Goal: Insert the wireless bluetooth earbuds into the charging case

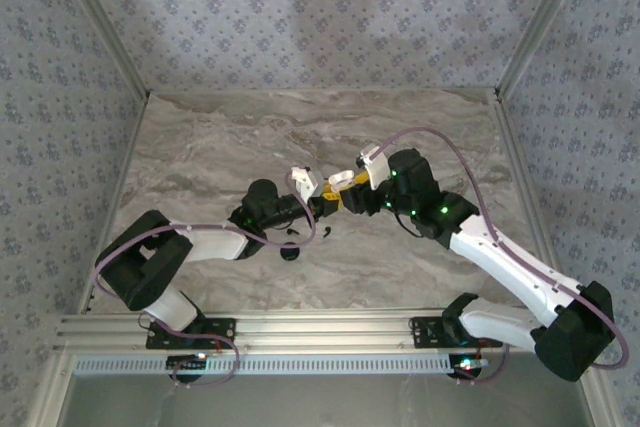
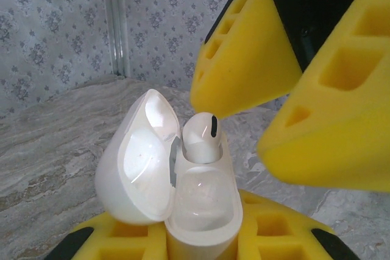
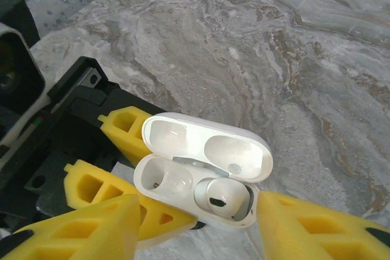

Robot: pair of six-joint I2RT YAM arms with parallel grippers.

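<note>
One earbud (image 3: pixel 220 198) sits in the open case (image 3: pixel 207 150), clamped by our left claw (image 2: pixel 201 242) over the middle of the surface (image 3: pixel 274 41). Our right claw (image 3: pixel 198 226) hangs above it, spread and empty. Half done, we judge: the second socket (image 3: pixel 161 181) is bare.

Glossy white plastic charging case (image 3: pixel 207 147), matt yellow gripper fingers (image 2: pixel 244 59), smooth marbled table (image 3: pixel 274 41).

Marble table (image 1: pixel 200 147), small black pieces (image 1: pixel 292 234)
</note>
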